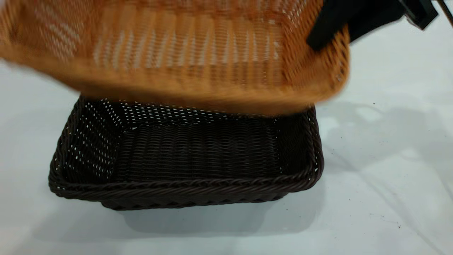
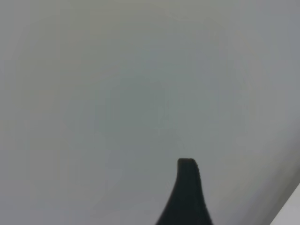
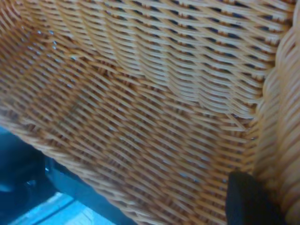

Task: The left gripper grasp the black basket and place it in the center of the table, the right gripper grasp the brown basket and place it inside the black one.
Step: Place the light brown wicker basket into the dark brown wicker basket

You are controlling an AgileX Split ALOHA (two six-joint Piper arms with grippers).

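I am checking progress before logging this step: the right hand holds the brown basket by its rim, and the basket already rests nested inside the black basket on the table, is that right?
Not quite. The right hand does hold the brown basket by its rim, but the exterior view shows it lifted and tilted above the black basket, not nested inside it. The black basket sits on the table.

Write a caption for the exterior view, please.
Right gripper holds the brown basket tilted in the air over the black basket on the table.
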